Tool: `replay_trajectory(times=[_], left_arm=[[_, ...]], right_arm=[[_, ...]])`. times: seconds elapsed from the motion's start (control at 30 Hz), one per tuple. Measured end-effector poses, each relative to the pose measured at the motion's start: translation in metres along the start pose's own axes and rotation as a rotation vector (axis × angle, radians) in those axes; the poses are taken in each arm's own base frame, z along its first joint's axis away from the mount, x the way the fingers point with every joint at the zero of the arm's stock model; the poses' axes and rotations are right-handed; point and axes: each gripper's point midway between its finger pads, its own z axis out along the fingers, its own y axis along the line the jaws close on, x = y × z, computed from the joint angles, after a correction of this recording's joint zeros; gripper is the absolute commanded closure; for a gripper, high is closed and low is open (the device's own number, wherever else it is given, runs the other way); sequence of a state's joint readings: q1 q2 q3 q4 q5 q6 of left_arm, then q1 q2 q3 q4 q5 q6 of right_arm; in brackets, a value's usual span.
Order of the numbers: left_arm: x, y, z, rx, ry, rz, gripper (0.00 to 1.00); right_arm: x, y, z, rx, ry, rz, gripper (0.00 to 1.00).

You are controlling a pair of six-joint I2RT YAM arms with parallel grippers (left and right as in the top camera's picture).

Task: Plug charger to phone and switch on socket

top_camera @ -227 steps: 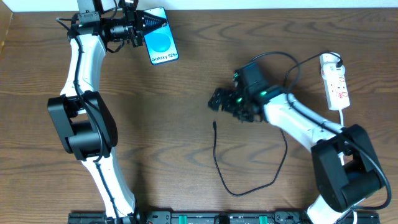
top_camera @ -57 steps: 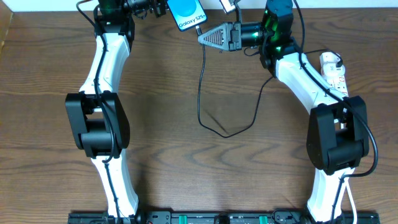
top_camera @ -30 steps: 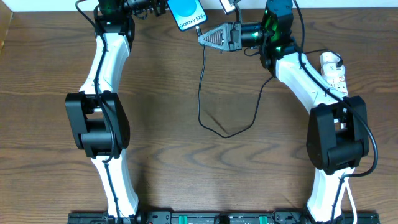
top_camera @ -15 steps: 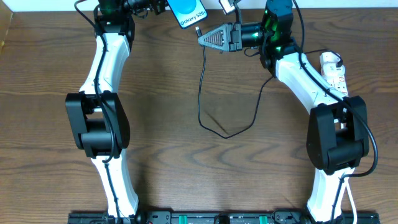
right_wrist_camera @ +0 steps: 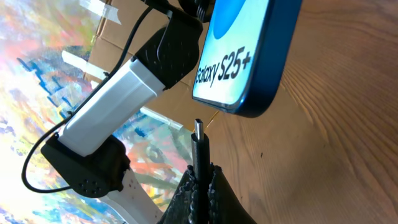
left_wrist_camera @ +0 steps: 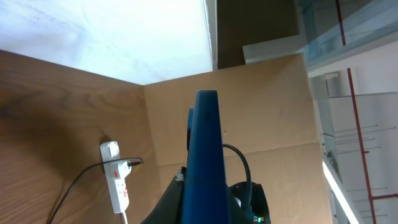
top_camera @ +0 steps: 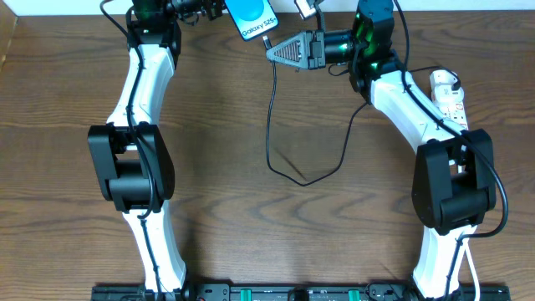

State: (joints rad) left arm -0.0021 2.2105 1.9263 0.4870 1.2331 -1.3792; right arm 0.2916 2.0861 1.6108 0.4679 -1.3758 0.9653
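Note:
The phone (top_camera: 255, 18), its screen blue with black "Galaxy S25+" text, hangs above the table's far edge with my left gripper (top_camera: 221, 8) shut on it. In the left wrist view the phone (left_wrist_camera: 204, 162) shows edge-on. My right gripper (top_camera: 273, 50) is shut on the charger (top_camera: 269, 125) just behind its connector tip (right_wrist_camera: 198, 132). That tip points at the phone's (right_wrist_camera: 249, 56) bottom edge, a short gap away. The black cable loops over the table and runs to the white socket (top_camera: 451, 109) at the right, where its black plug (left_wrist_camera: 132, 163) sits in the far end.
A white wall stands beyond the table's far edge, and cardboard beyond its side edges. The cable's slack loop (top_camera: 305, 177) lies mid-table. The socket's white cord (top_camera: 462, 159) runs down beside the right arm's base (top_camera: 451, 188).
Since the earliest frame both arms have carried the phone and the cable tip to the far edge. Over the last second the phone has barely shifted, and the right gripper has held still.

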Motion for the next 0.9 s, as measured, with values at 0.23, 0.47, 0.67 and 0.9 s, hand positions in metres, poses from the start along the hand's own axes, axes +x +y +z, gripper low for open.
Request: replay_trajectory(times=[0.23, 0.47, 0.67, 0.9], left_arm=[[0.0011, -0.0002, 0.0009, 0.001, 0.004, -0.004, 0.92], [0.0011, -0.0002, 0.0009, 0.001, 0.004, -0.013, 0.93], [0.0011, -0.0002, 0.0009, 0.001, 0.005, -0.015, 0.93], [0.0031, -0.0006, 0.0034, 0.002, 0.010, -0.014, 0.93]], right_arm=[[-0.0003, -0.0002, 0.0000, 0.001, -0.002, 0.000, 0.99], [-0.0005, -0.0004, 0.0000, 0.002, -0.003, 0.000, 0.99], [-0.0004, -0.0005, 0.0000, 0.002, -0.003, 0.001, 0.99], [-0.0002, -0.0010, 0.0000, 0.003, -0.003, 0.007, 0.99]])
